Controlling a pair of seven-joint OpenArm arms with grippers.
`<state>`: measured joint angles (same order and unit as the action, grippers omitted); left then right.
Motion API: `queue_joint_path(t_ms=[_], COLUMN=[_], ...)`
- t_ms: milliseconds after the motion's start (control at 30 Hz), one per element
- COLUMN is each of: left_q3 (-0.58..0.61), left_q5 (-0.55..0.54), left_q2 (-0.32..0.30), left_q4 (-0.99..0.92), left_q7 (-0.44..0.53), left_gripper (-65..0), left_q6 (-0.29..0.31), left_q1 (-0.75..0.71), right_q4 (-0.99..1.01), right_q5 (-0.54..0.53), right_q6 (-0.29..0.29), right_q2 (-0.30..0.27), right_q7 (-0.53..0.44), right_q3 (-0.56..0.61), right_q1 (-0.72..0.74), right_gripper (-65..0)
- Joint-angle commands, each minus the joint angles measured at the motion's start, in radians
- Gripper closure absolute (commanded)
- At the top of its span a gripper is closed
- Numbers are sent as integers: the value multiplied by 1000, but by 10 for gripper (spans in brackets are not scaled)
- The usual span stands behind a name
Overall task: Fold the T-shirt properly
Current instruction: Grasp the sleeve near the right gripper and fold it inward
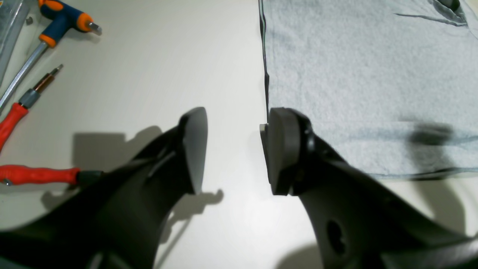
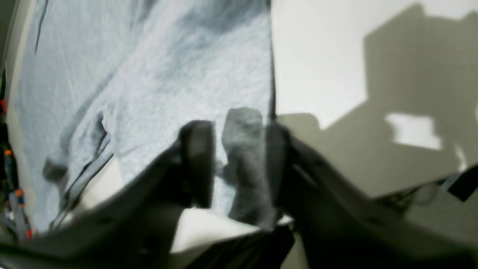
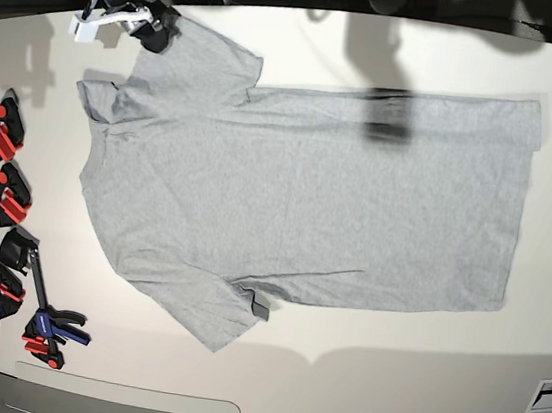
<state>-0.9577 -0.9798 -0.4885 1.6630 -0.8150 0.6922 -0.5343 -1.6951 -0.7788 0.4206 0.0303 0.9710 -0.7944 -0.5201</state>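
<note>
Right gripper [image 2: 233,164] straddling T-shirt [image 2: 157,86] edge

T-shirt [image 3: 307,200]: 1 | clamps [image 3: 0,198]: about 5, exact count unclear | screwdrivers [image 1: 22,108]: 2 | T-handle driver [image 1: 56,22]: 1

Both grippers are matte black plastic. The left gripper [image 1: 233,149] has two curved arms ending in flat grey pads [image 1: 196,149], with an oval hole at five o'clock. The right gripper [image 2: 235,164] looks alike, though blurred.
</note>
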Motion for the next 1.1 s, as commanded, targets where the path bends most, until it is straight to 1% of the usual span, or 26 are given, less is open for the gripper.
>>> queue_joint_path(t_ms=[0, 67, 133, 167, 300, 367, 533, 600, 667, 833, 1000, 1067], left_q3=[-10, -10, -10, -10, -10, -10, -10, -10, -10, -10, -10, -10], left_q5=[-20, -20, -20, -20, -20, -19, -20, -19, -19, -19, -19, -19], left_q2=[-23, -23, -23, -23, -23, -23, -23, -23, -23, -23, -23, -23], left_q4=[14, 14, 14, 14, 14, 14, 14, 14, 14, 14, 14, 14], left_q7=[25, 27, 27, 27, 27, 27, 26, 26, 26, 26, 26, 26], left_gripper=[-246, -246, -246, -246, -246, -246, -246, -246, -246, -246, -246, -246], left_q6=[6, 6, 6, 6, 6, 6, 6, 6, 6, 6, 6, 6], left_q1=[-3, -3, -3, -3, -3, -3, -3, -3, -3, -3, -3, -3], right_q4=[3, 6, 6, 6, 6, 6, 6, 6, 6, 6, 6, 6], right_q5=[15, 15, -5, -32, -188, -202, -188, -148, -86, 115, 272, 311], right_q6=[15, 30, 37, 43, 119, 148, 149, 149, 149, 143, 74, 68], right_q2=[-6, -5, -6, -6, -5, -6, -8, -9, -9, -8, -8, -8], right_q7=[11, 17, 21, 31, 82, 76, 57, 40, 3, -96, -176, -193], right_q3=[-3, -3, -3, -3, -3, -3, 14, 46, 97, 259, 379, 407], right_q1=[-6, 6, 22, 29, 74, 108, 230, 280, 319, 388, 437, 458], right_gripper=[-105, 0, 0, 0, 0, 0, 0, 0, 0, 0, 0, 0])
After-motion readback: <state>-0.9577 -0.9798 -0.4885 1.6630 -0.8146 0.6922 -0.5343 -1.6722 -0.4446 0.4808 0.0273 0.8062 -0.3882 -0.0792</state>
